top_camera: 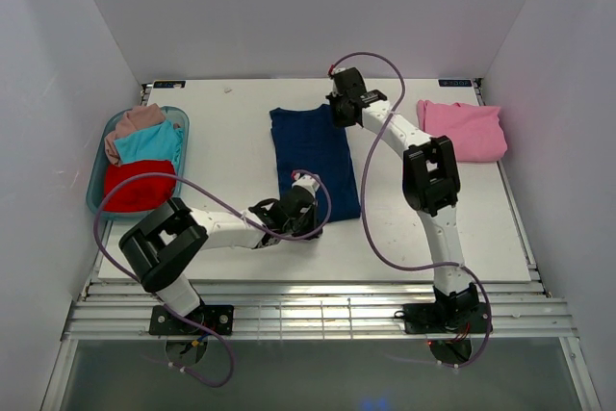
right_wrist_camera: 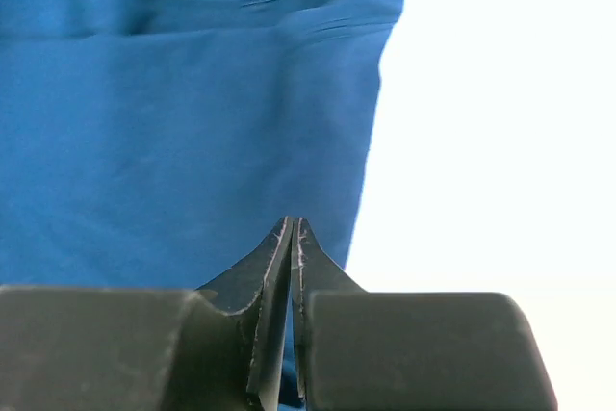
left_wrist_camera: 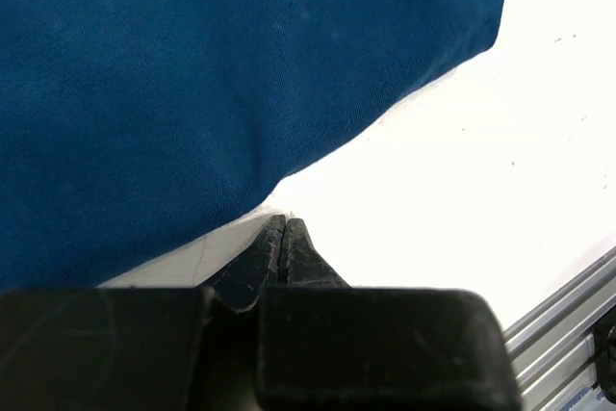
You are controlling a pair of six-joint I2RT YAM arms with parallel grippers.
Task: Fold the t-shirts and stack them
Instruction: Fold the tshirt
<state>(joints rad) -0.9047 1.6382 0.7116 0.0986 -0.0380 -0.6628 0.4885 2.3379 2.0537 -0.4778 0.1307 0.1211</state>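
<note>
Navy cloth t-shirt (top_camera: 313,161) flat on white table (top_camera: 231,141) | left gripper (left_wrist_camera: 285,224) closed, near hem | right gripper (right_wrist_camera: 294,223) closed, far corner

Jaws met tip to tip at the edge of the navy t-shirt (left_wrist_camera: 192,74) spread beyond them; white surface (left_wrist_camera: 472,199) lay to their right.

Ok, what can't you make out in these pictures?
Top view: near left corner of the navy t-shirt, under the left arm.
Top view: how many tees fill the basket; the upper ones hide any below.
Left wrist view: whether the left gripper pinches cloth; its fingertips hide the contact.
</note>
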